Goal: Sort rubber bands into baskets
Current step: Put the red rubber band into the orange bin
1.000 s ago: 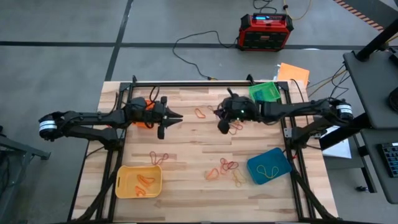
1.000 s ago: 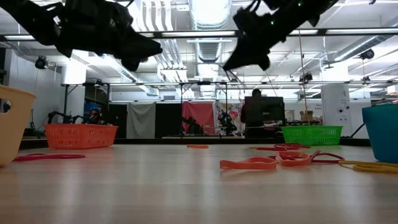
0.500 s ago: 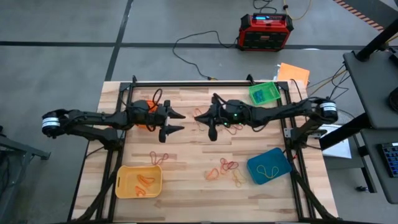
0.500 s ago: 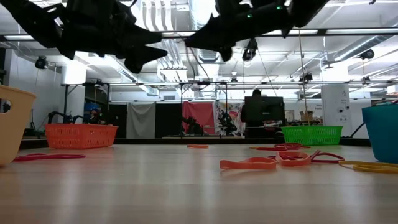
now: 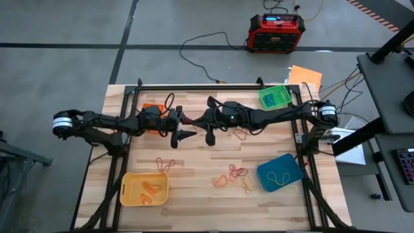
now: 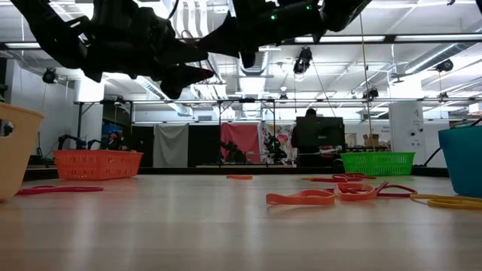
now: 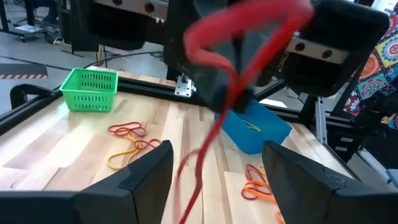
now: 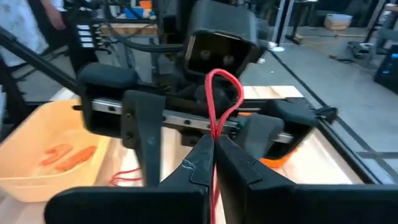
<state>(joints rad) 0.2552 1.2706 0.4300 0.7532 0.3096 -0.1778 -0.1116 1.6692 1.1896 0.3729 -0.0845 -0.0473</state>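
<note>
Because the four small rectangular plastic baskets sit toward the corners of the pale wooden slatted table [image 5: 194, 155], the middle stays free for a mid-air handover. The right gripper [image 5: 200, 122] is clamped on a thin red rubber band [image 8: 217, 106], holding it upright. The left gripper [image 5: 185, 126] faces it with fingers apart, apparently ready to receive. Loose bands [image 5: 233, 175] lie near the blue basket [image 5: 279, 172]; the yellow basket [image 5: 143, 188] already holds orange ones.
</note>
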